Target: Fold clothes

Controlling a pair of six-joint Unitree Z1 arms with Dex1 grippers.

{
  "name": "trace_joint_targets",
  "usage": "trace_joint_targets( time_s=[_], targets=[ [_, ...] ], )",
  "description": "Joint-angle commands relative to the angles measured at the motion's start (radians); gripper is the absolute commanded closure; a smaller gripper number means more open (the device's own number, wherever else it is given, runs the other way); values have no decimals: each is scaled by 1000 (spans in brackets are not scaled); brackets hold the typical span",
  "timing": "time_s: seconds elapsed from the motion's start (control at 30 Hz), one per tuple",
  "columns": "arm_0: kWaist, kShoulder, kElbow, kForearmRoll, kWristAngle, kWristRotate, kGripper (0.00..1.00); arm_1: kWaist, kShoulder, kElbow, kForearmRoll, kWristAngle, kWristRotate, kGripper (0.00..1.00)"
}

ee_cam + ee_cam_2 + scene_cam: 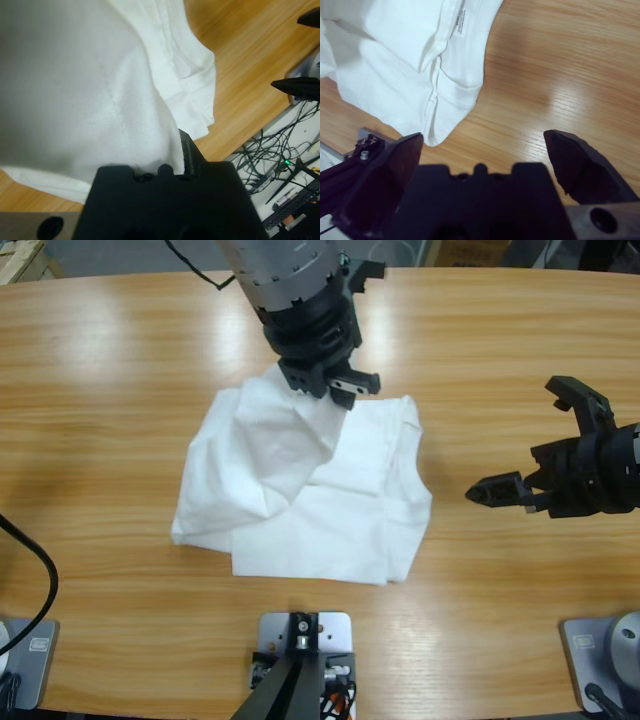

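- Long wooden desk (120,350) carries everything, bare wood all round.
- White T-shirt (330,510) lies crumpled at the desk's middle, partly doubled over; thin and limp, it should sag and slide, so hems and corners are the likely holds.
- Left pincer (325,380), at the shirt's 12 o'clock, is clamped on a raised fold.
- Right pincer (545,445), at 3 o'clock, gapes wide, holding nothing.
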Motion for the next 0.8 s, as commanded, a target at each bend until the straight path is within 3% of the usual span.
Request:
trace_joint_targets(
  time_s=[0.03, 0.1, 0.13, 0.17, 0.2, 0.3, 0.53, 0.6, 0.73, 0.8],
  targets=[
    [-27, 104, -44, 148, -62, -10, 871, -10, 27, 15, 8, -11, -12, 0],
    [-38, 127, -114, 145, -96, -7, 509, -10, 33, 15, 5, -11, -12, 0],
    [-46, 143, -168, 146, -115, 4, 243, -10, 36, 15, 4, -11, -12, 0],
    [-51, 152, -211, 147, -122, 13, 47, -10, 38, 14, 4, -11, -12, 0],
    [-52, 159, -246, 147, -126, 9, 8, -10, 37, 15, 4, -11, -12, 0],
    [-52, 192, -357, 147, -168, 5, 0, -10, 32, 16, 5, -11, -12, 0],
    [-41, 156, -346, 151, -160, 7, 1, -10, 43, 16, 3, -12, -12, 0],
    [-9, 100, -264, 151, -103, 13, 13, -10, 32, 18, 3, -13, -12, 0],
    [80, -85, 83, 150, 133, 56, 99, -10, 3, 30, -8, -26, -12, 13],
    [127, -177, 251, 148, 211, 64, 105, -12, -8, 24, -28, -40, -38, 125]
  ],
)
